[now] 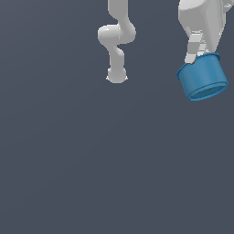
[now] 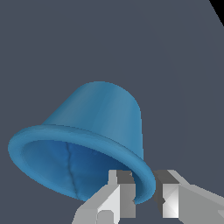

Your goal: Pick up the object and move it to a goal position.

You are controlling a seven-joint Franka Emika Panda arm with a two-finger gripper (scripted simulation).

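Hand (image 1: 195,58) fingers (image 2: 120,199) are pinching the rim wall of the blue cup (image 1: 202,78), 1 inside and 1 outside, and the cup is hanging tilted just below the hand, apparently clear of the gray worktop (image 1: 91,173). No goal marker is showing. With so thin a grip on 1 edge, the carry is likely going best with slow, smooth motion and steady squeeze, so the cup is not swinging or slipping.

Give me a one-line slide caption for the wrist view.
Gripper fingers pinching the rim of the blue cup, one inside and one outside, against a plain grey background.
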